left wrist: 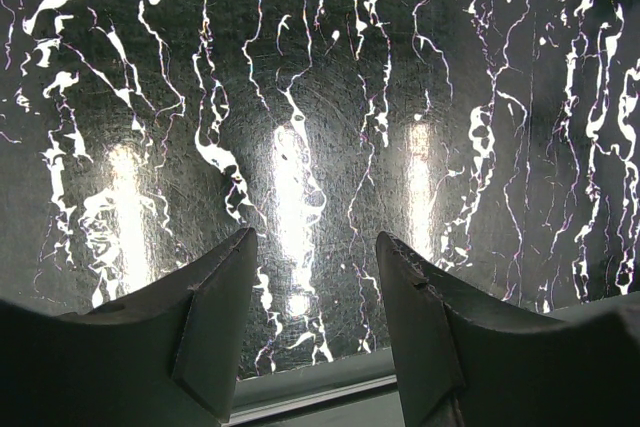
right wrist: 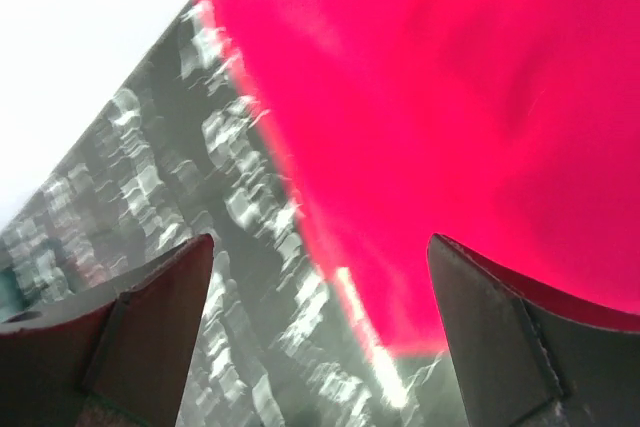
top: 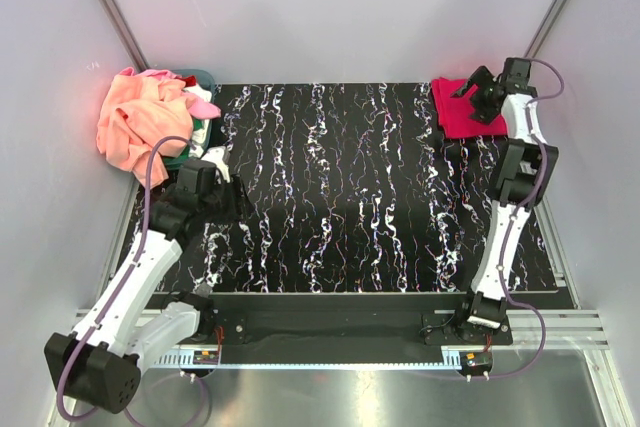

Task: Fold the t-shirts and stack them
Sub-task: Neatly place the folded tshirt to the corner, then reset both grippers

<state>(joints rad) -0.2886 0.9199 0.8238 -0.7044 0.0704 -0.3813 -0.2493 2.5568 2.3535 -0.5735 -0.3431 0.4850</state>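
Folded crimson-red cloth t-shirt (top: 452,112) lies flat at the far right, long axis unclear; right gripper (right wrist: 320,247) gapes empty above it, left gripper (left wrist: 315,237) half-open, empty.

Even, bright light fills the top view. Three vertical glare streaks cross the glossy surface (left wrist: 500,67) at the left wrist; the crimson t-shirt (right wrist: 450,97) shows blurred, overexposed, at the right wrist.

Crimson t-shirt (top: 462,109), peach-orange t-shirt (top: 135,125), black white-veined mat (top: 340,197), teal basket (top: 203,76)
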